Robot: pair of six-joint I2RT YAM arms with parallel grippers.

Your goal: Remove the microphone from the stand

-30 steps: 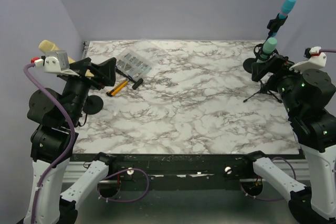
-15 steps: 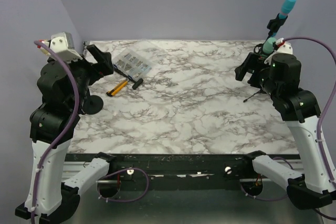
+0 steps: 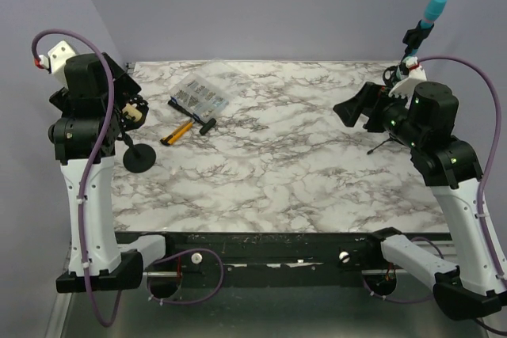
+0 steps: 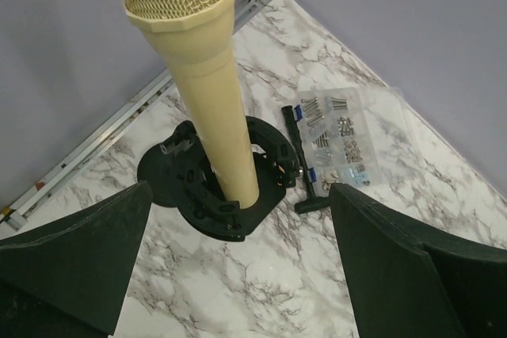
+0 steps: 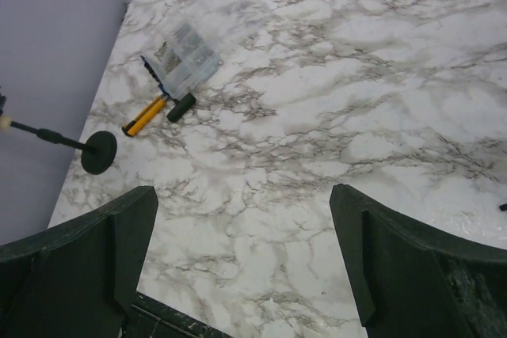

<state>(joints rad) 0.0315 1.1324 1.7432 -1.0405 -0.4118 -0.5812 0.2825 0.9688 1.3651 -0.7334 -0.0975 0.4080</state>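
A cream microphone [image 4: 202,77] with a mesh head stands in the black holder [image 4: 214,187] of its stand in the left wrist view. My left gripper [image 4: 238,275] is open, its fingers [image 4: 75,251] apart on either side, short of the microphone's lower body and not touching it. In the top view the left gripper [image 3: 129,110] is at the far left, above the stand's round base [image 3: 139,158]; only a bit of the microphone [image 3: 138,115] shows. My right gripper [image 3: 355,112] is open and empty over the table's right side, also open in its wrist view [image 5: 242,267].
A clear box of small parts [image 3: 202,94] and an orange-handled tool [image 3: 178,131] lie at the back left. A teal microphone [image 3: 433,8] on a tripod stand [image 3: 388,142] stands at the back right, behind the right arm. Walls close in on the left and back.
The left arm has come down and turned, so its gripper now faces the cream microphone from above. The right arm has come down and swung its gripper out over the table.
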